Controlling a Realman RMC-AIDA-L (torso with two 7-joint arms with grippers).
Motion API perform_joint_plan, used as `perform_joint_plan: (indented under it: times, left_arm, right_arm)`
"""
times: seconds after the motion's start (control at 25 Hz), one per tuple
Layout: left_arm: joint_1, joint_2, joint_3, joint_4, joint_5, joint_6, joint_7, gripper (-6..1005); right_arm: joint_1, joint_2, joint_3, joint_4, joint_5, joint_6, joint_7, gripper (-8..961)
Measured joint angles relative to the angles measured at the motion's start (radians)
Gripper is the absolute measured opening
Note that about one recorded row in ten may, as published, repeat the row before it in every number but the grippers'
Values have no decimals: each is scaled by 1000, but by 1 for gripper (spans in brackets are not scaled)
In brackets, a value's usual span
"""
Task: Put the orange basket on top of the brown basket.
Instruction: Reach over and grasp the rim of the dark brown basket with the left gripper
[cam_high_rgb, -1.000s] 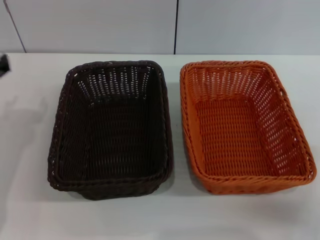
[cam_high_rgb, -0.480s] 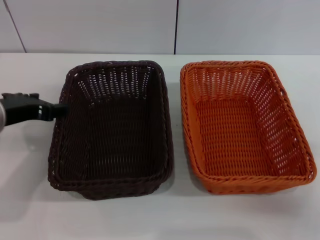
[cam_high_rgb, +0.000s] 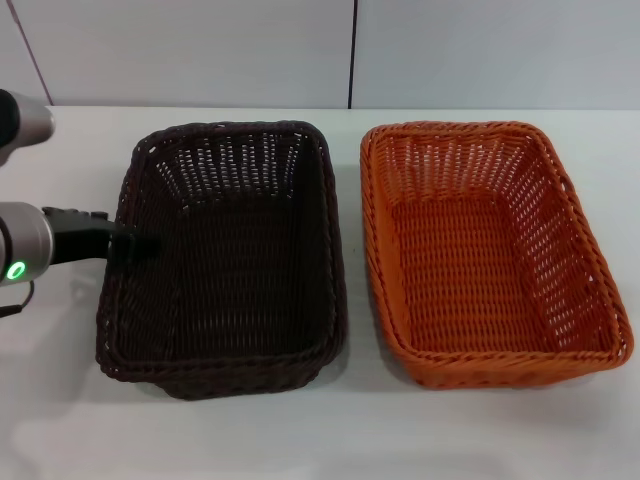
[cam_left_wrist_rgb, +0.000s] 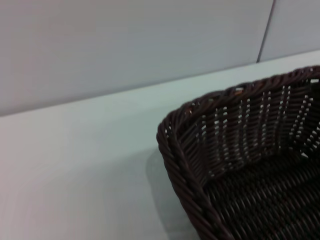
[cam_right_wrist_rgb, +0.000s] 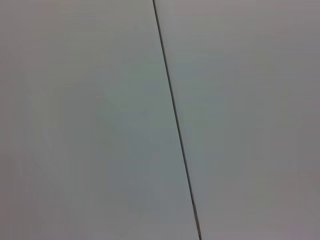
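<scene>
- On the white tabletop (cam_high_rgb: 330, 430) you have two baskets side by side, near each other but not touching.
- You can see the brown basket (cam_high_rgb: 225, 255) on the robot's left side and the orange basket (cam_high_rgb: 490, 250) on its right side. Both sit flat and both hold nothing.
- Your left pincer (cam_high_rgb: 135, 243) sits right at the outer long rim of the brown basket, about halfway along it. It looks like it touches the rim or reaches just over it. Whether its fingers are apart or together, you cannot tell, because the dark tip blends in with the dark weave.
- Your right pincer is not in view. Its wrist camera shows only a plain pale surface with one thin dark line.
- The orange basket has not been picked up yet, so the job looks like it is just starting.
- Maybe your left arm is there to keep the brown basket from sliding. If so, press softly, because a light basket tips easily.
- When you lift the orange basket, try to grab its braided rim, keep it level, and line up the corners before you lower it.
- Behind the tabletop stands a plain pale wall (cam_high_rgb: 200, 50) with a thin dark seam (cam_high_rgb: 352, 50).
- The left wrist view shows a corner of the brown basket and bare tabletop.
</scene>
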Motion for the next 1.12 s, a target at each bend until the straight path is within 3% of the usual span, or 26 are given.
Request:
perform_joint_plan:
  times: [0.36, 0.88, 1.12]
  left_arm:
    - [-42, 3, 5, 35, 0, -22, -16, 751]
    - [-49, 7, -1, 42, -2, -28, 40, 342]
    - [-71, 7, -46, 18, -15, -102, 237, 299]
  right_arm:
    - [0, 0, -4, 5, -1, -2, 0, 786]
    - [2, 0, -6, 6, -2, -2, 0, 786]
    - [3, -3, -6, 7, -2, -2, 0, 786]
